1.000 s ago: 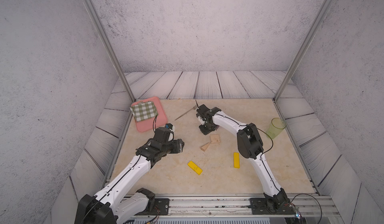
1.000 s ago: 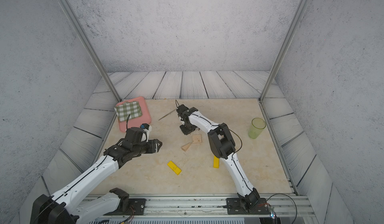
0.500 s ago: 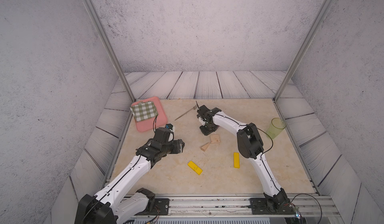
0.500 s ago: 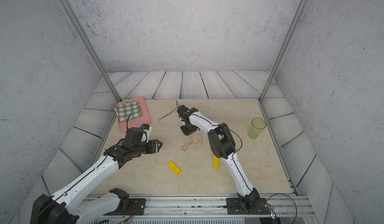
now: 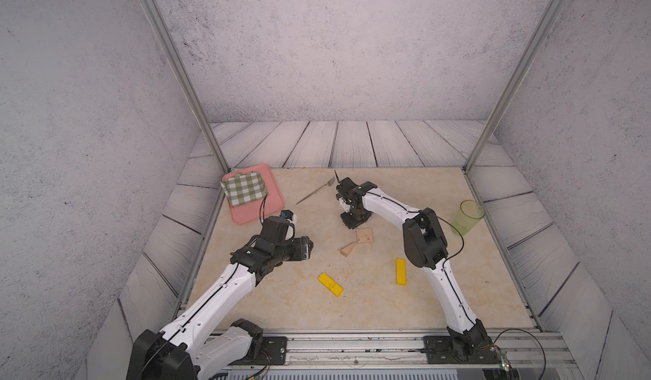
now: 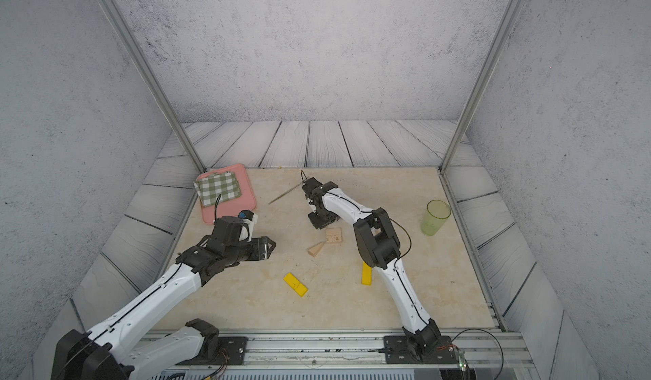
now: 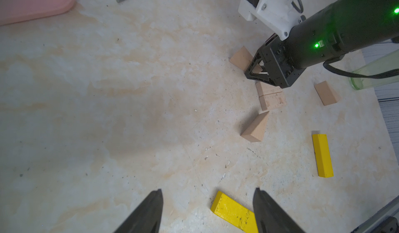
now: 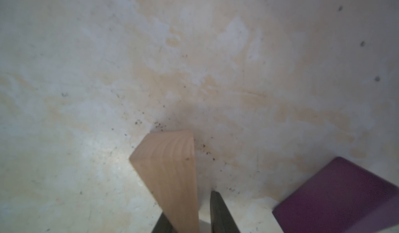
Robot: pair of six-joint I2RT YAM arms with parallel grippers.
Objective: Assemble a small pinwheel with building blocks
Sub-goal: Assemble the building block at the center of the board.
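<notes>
Square (image 5: 364,235) formed; first wedge (image 5: 348,250) at its corner; right claw (image 7: 257,76), slightly parted, straddles second wedge (image 8: 170,169) beside square; left claw (image 7: 208,190) open, empty; yellow bars (image 5: 330,284) unplaced.

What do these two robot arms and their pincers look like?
The left arm and right arm have smooth white shells, chunky black joints and a thin black cable along each. The left gripper and right gripper are black, with two tapering fingers. Green lights glow on the right wrist beside a white camera mount.
</notes>
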